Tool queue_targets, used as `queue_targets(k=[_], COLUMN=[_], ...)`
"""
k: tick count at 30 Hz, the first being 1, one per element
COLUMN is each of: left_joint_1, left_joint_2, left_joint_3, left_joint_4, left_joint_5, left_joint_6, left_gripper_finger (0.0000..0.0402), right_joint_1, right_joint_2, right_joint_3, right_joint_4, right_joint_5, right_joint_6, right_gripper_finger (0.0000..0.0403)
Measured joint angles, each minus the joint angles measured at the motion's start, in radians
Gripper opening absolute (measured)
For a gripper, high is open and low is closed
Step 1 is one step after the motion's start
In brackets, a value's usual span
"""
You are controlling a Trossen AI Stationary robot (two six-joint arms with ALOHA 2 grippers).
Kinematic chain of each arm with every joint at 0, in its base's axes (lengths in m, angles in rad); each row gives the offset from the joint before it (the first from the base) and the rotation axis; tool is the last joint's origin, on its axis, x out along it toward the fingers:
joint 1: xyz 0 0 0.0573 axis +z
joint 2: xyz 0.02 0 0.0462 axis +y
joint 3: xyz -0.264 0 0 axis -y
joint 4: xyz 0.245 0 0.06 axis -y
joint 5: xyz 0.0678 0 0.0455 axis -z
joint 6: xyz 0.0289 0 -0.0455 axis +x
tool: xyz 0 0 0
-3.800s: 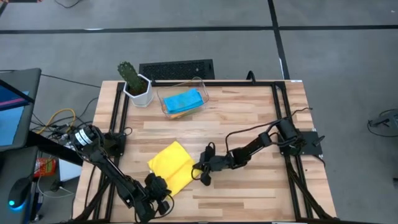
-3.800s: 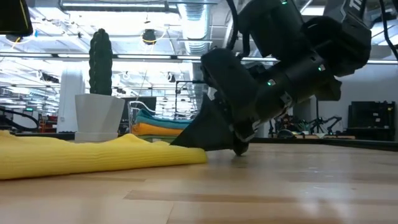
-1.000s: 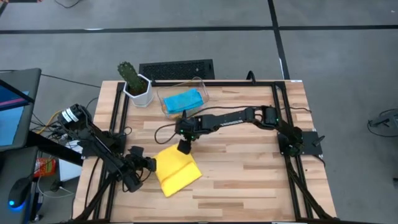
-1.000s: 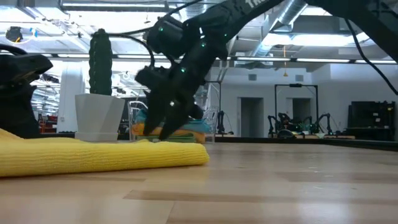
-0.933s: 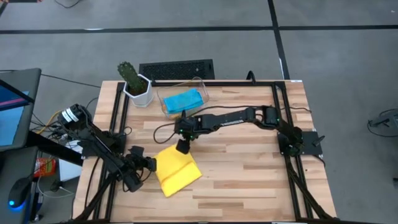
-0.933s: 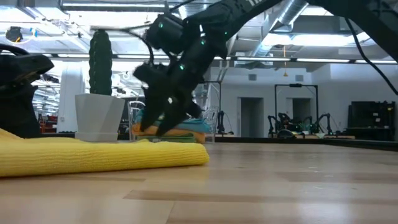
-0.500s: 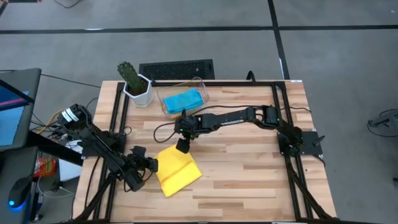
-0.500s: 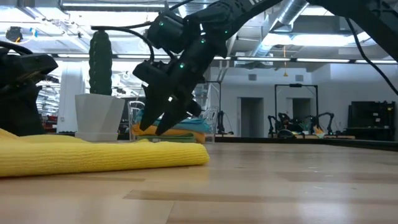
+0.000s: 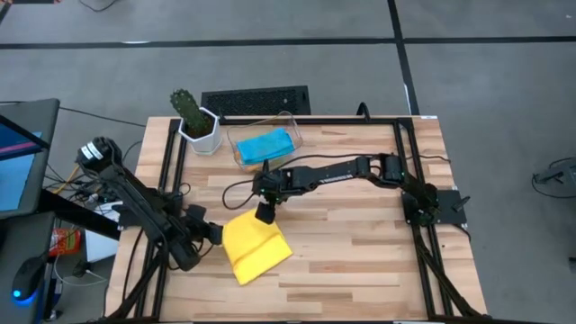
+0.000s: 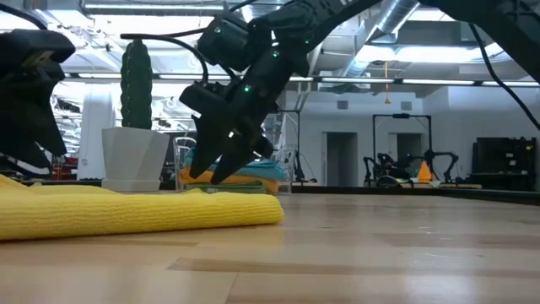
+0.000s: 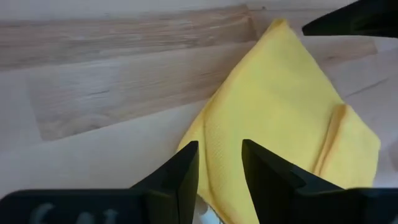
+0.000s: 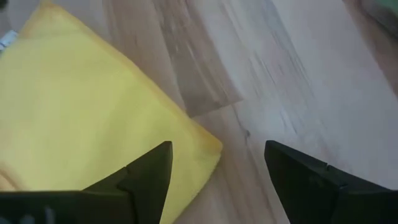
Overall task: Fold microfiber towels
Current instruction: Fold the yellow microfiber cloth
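Yellow towel (image 9: 255, 248) lies folded on the wooden table (image 9: 360, 261), towards the left half and nearer the front edge, its corners turned at an angle to the table's sides. The cloth looks light, limp and nappy: it should drape and slide rather than hold a crease, and a fold may spring open if released too early. Best hold is judged to be a pinch at a free corner or along a doubled edge, where layers stack; a pinch on the flat middle would only bunch the top layer.

Right gripper (image 9: 265, 213) hovers just above the towel's rear corner, fingers spread wide, nothing between them. Left gripper (image 11: 219, 177) sits at the towel's left edge, jaws narrowly parted and empty, the cloth just ahead of them.

A light blue towel (image 9: 265, 145) lies in the clear bin (image 9: 290, 122) near the rear edge, beside a potted cactus (image 9: 193, 118). The low view shows orange and green layers under it.

Hard to read: how many layers the yellow towel has, and whether either gripper touches it. The left arm hides part of its left edge from above.
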Motion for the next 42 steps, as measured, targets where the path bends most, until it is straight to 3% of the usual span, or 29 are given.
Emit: queue_targets(k=[5,11,16,21,29,37,42], left_joint_1=[0.0,0.0,0.0,0.0,0.01,0.05,0.051], left_joint_2=[0.074,0.164,0.169,0.153,0.165,0.163,0.165], left_joint_3=[0.0,0.0,0.005,0.015,0.015,-0.048,-0.058], left_joint_4=[0.092,0.154,0.156,0.126,0.097,0.2,0.213], left_joint_5=[0.007,0.109,0.124,0.164,0.115,0.075,0.07], left_joint_6=[0.017,0.027,-0.015,-0.049,-0.1,-0.055,-0.055], left_gripper_finger=[0.0126,0.0184,0.0229,0.0248,0.0242,0.0187,0.015], right_joint_1=[0.002,0.007,0.007,0.01,0.005,0.003,0.002], right_joint_2=[-0.001,-0.001,-0.001,-0.001,-0.002,-0.006,-0.006], right_joint_3=[-0.043,-0.064,-0.064,-0.064,-0.111,-0.138,-0.139], right_joint_4=[0.038,0.057,0.059,0.068,0.119,0.144,0.141], right_joint_5=[0.0,0.0,-0.004,-0.003,0.001,0.0,0.002], right_joint_6=[0.013,0.016,0.022,0.027,0.061,0.061,0.061], right_gripper_finger=[0.0281,0.0281,0.0281,0.0281,0.0281,0.028,0.023])
